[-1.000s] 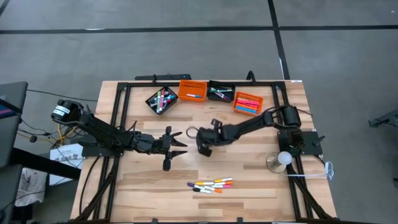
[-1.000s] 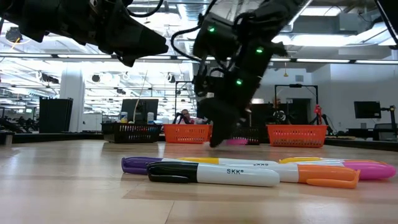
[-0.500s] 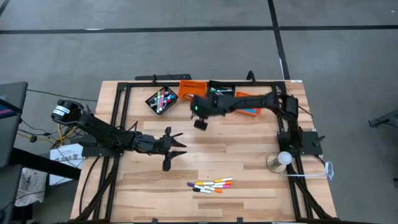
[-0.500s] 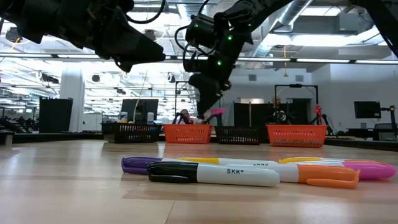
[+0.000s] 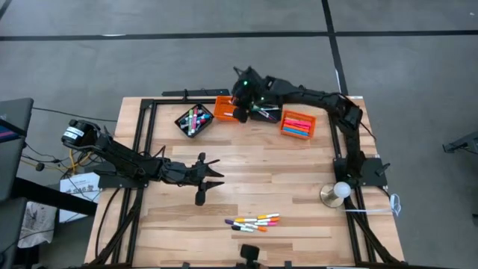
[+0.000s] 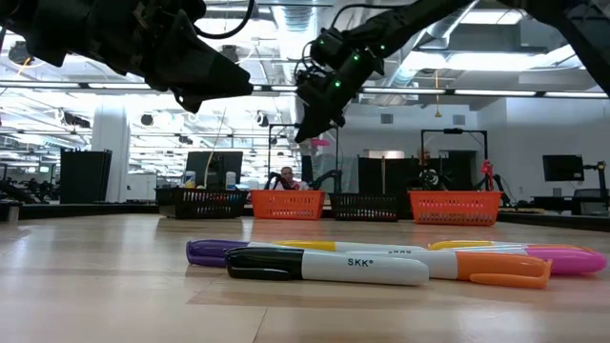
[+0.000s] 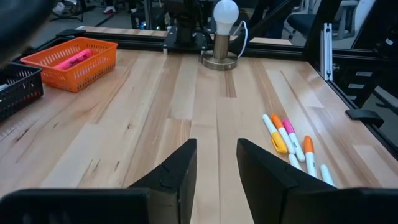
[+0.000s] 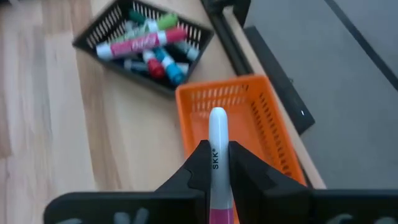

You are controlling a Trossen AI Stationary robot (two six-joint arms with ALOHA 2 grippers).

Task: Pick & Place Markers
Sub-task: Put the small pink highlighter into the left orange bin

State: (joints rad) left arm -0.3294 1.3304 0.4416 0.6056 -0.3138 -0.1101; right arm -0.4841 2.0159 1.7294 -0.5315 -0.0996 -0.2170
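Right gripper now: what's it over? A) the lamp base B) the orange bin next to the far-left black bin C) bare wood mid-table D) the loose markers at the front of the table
B: the right gripper, shut on a white-and-pink marker, hangs above the orange bin beside the black bin; the high view places it at the table's far edge.

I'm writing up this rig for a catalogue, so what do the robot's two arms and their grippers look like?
Both arms are black and jointed. The left arm has a round silver-and-black base joint, and its left gripper has two flat, wedge-shaped black fingers. The right arm shows small green lights near its wrist; the right gripper has similar black fingers.
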